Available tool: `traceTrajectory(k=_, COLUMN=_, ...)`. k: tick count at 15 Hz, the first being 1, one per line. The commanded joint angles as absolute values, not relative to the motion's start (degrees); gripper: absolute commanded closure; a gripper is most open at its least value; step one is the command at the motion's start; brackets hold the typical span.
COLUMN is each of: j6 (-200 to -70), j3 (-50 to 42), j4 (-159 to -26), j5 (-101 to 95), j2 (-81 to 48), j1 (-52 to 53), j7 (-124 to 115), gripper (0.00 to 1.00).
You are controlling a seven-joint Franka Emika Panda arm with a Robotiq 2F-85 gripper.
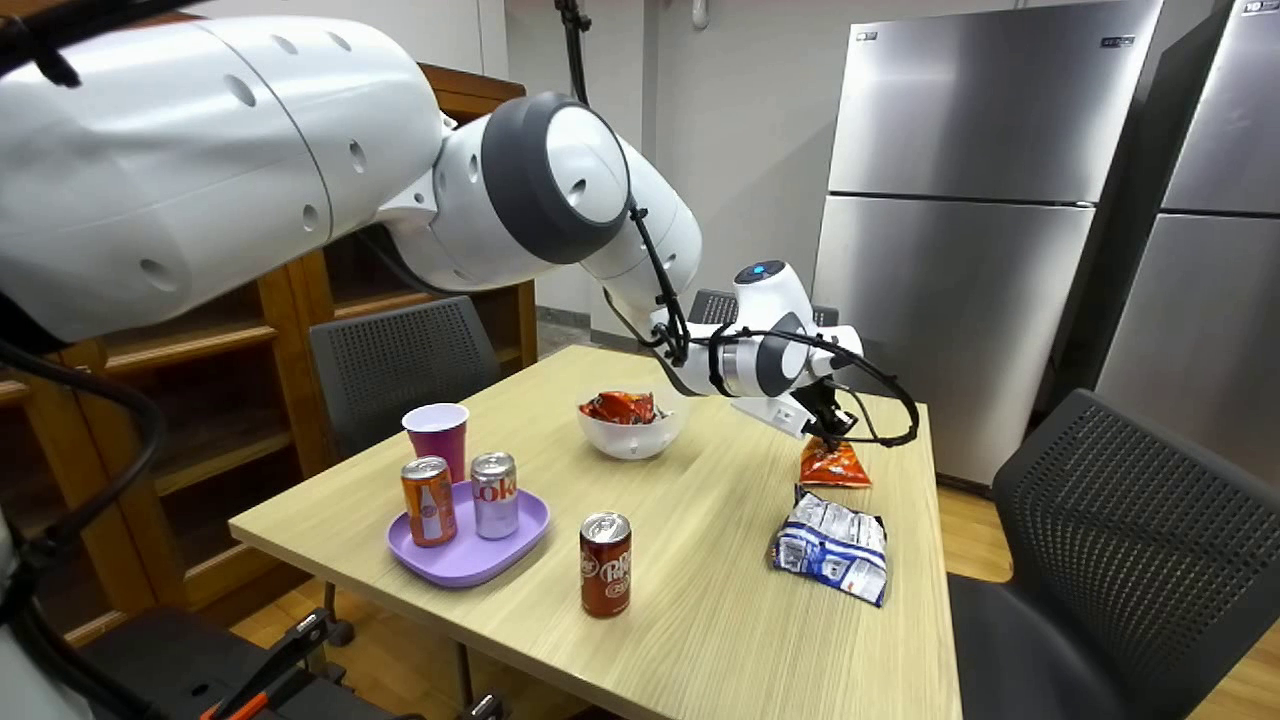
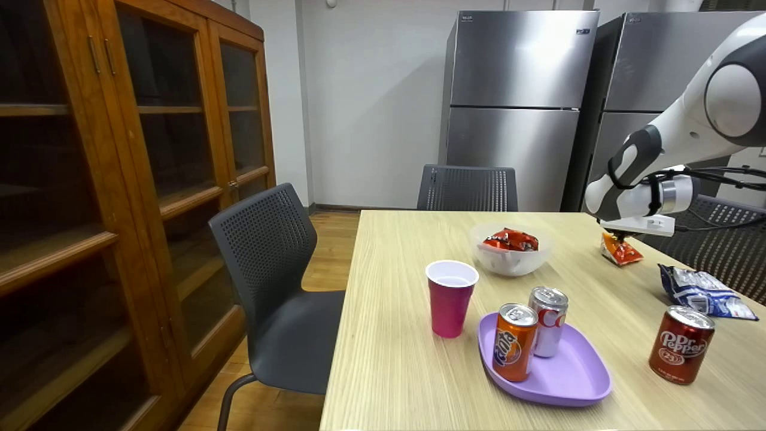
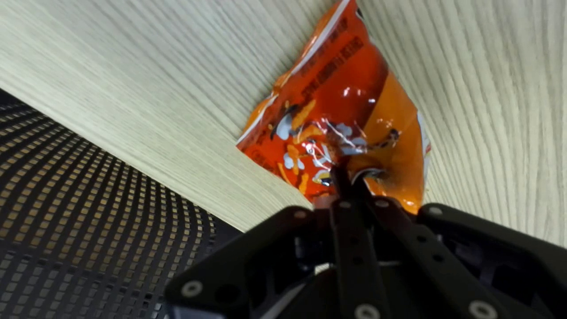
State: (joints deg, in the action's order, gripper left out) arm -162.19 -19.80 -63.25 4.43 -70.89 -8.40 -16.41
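Note:
An orange-red snack bag (image 3: 341,102) lies on the light wood table, and in the wrist view my gripper (image 3: 351,179) is shut on its wrapper. The film puckers around the fingers, whose very tips are sunk in the folds. In both exterior views the bag (image 1: 838,466) (image 2: 623,251) rests near the table's far edge on the fridge side, under the wrist. A blue and white snack bag (image 1: 832,548) lies just in front of it. A white bowl (image 1: 630,440) holding red snack bags (image 1: 622,408) stands farther off across the table.
A purple tray (image 1: 465,570) bears an orange can (image 1: 429,505) and a Coke can (image 1: 496,505). Beside it are a magenta cup (image 2: 450,305) and a Dr Pepper can (image 1: 606,570). In the wrist view a mesh chair back (image 3: 88,221) stands close past the table edge.

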Motion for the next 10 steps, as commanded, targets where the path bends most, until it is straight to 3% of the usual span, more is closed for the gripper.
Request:
traceTrajectory(k=1, j6=-160.6, j3=-18.9, j4=-61.5, j5=3.1, j2=-71.4, j1=-9.2, j7=-15.8, gripper=1.00)
traceTrajectory(k=10, j6=-164.1, j3=-19.3, j4=-65.6, j5=4.0, j2=-67.4, j1=-7.6, j7=-14.9, gripper=1.00)
